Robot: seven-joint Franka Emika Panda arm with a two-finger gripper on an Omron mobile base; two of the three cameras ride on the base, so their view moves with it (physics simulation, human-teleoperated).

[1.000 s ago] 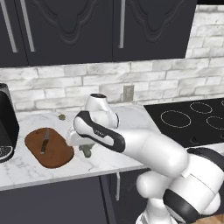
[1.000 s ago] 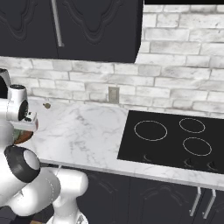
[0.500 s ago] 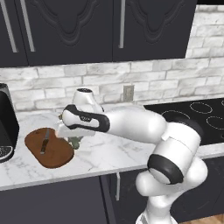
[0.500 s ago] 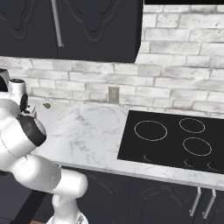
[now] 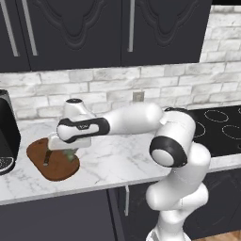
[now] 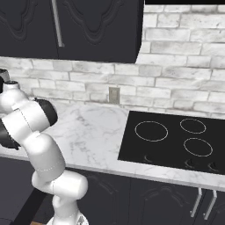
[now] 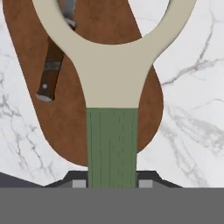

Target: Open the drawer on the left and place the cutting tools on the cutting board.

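you have the peeler point(image 7: 112, 83) pinched by its green handle, a light, stiff tool that could twist if gripped off-centre. it hangs above the cutting board point(image 5: 57, 164), where the knife point(image 7: 51, 74) already lies. your arm reaches far left, the gripper point(image 5: 70, 151) pointing down.

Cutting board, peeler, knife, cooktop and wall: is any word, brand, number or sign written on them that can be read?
None: no readable text on the cutting board, the peeler held in the tool, the knife, the cooktop with plain ring marks, or the wall outlet.
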